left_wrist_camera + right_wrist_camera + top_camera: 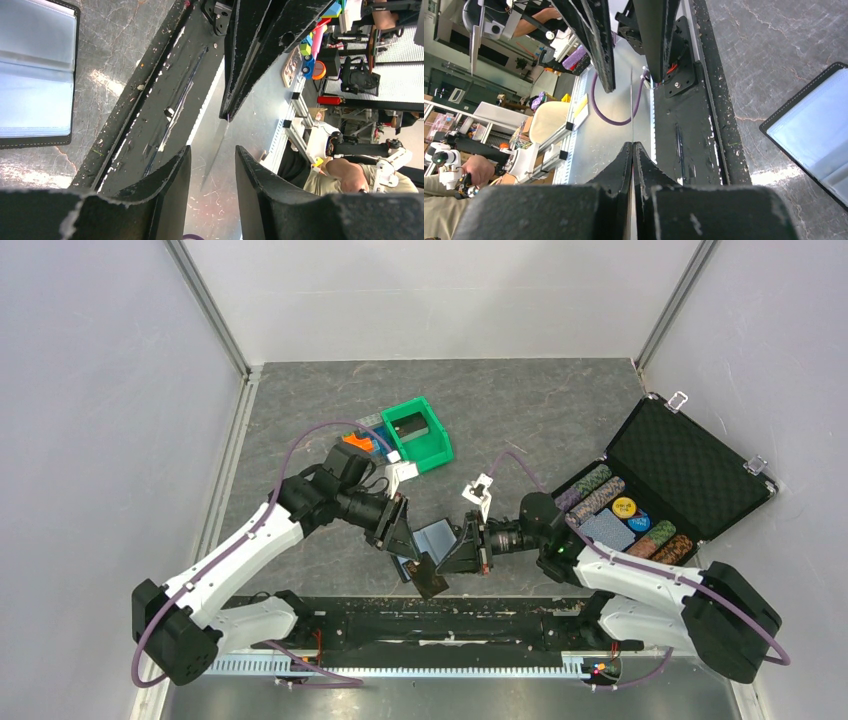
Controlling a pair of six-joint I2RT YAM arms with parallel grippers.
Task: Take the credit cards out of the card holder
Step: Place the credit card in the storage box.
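The card holder lies open on the table between my two grippers, its glossy blue-grey faces up. It also shows at the left of the left wrist view and at the right of the right wrist view. My right gripper is shut on a thin dark credit card, held off the table just in front of the holder. I see the card edge-on as a thin line. My left gripper is open, and the card's free end reaches between its fingers.
A green plastic bin stands behind the holder with an orange object beside it. A large black foam-lined case lies open at the right, holding poker chips. The black rail runs along the near edge.
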